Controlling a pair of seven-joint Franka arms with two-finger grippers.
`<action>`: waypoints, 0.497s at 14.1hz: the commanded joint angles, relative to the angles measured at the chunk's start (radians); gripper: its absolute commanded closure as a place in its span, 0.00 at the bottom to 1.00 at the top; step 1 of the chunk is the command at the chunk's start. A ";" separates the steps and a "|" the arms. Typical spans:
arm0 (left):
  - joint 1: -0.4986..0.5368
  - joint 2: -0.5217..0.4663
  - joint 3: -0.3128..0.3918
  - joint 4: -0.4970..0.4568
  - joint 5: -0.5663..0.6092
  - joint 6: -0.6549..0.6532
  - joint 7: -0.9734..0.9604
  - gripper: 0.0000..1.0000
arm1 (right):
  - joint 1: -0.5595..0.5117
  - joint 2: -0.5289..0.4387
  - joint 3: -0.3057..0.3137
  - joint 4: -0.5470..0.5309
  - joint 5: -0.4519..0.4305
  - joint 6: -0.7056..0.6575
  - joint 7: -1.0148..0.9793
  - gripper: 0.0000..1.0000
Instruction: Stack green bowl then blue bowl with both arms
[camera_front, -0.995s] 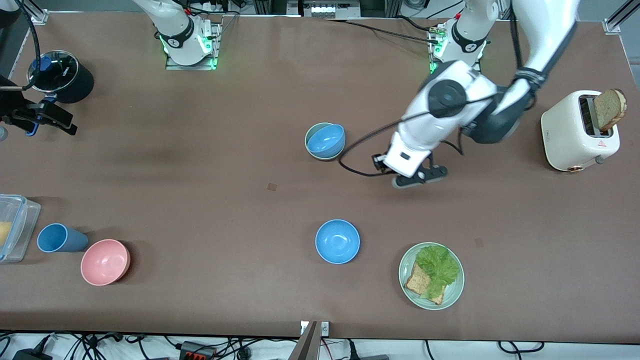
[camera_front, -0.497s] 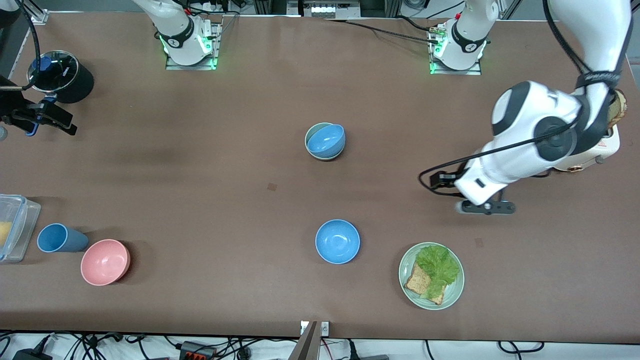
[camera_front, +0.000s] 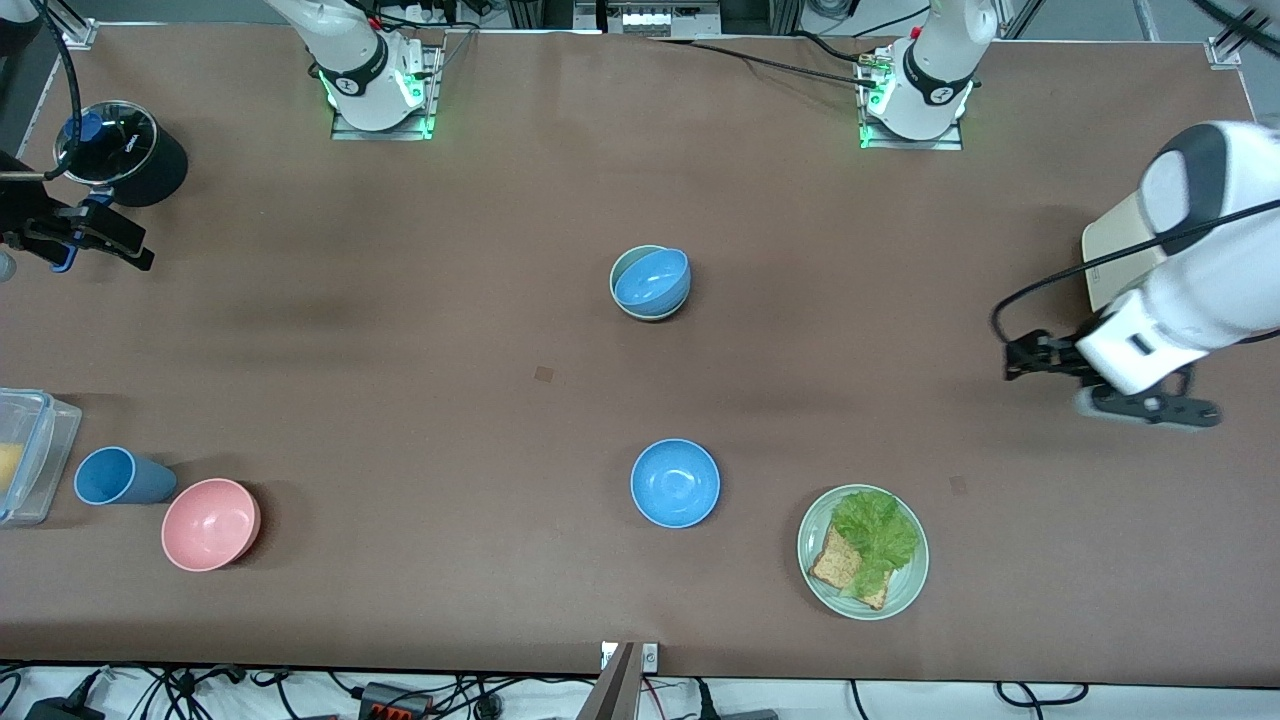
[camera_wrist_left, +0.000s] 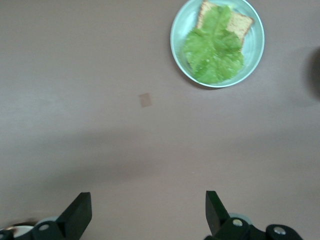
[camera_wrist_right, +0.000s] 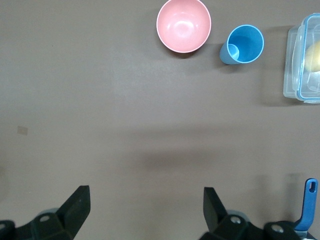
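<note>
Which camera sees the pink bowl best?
The right wrist view: the pink bowl sits whole and large there, open side up, beside the blue cup. The front view shows it too, smaller, low down at the right arm's end of the table. The left wrist view does not show it at all.

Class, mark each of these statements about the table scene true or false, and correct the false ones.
1. A blue bowl sits inside the green bowl. True.
2. The left gripper holds a bowl. False: it is open and empty, over bare table in front of the toaster.
3. The second blue bowl lies nearer the front camera than the stack. True.
4. The pink bowl is stacked on the green plate. False: it stands beside the blue cup.
</note>
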 joint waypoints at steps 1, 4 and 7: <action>-0.028 -0.095 0.036 -0.039 -0.023 -0.052 0.018 0.00 | -0.001 -0.023 0.002 -0.018 0.001 0.006 -0.020 0.00; -0.021 -0.121 0.038 -0.009 -0.024 -0.166 0.009 0.00 | -0.001 -0.023 0.000 -0.018 0.001 0.008 -0.025 0.00; -0.022 -0.117 0.026 0.045 -0.024 -0.244 -0.014 0.00 | -0.003 -0.023 0.000 -0.018 0.003 0.009 -0.027 0.00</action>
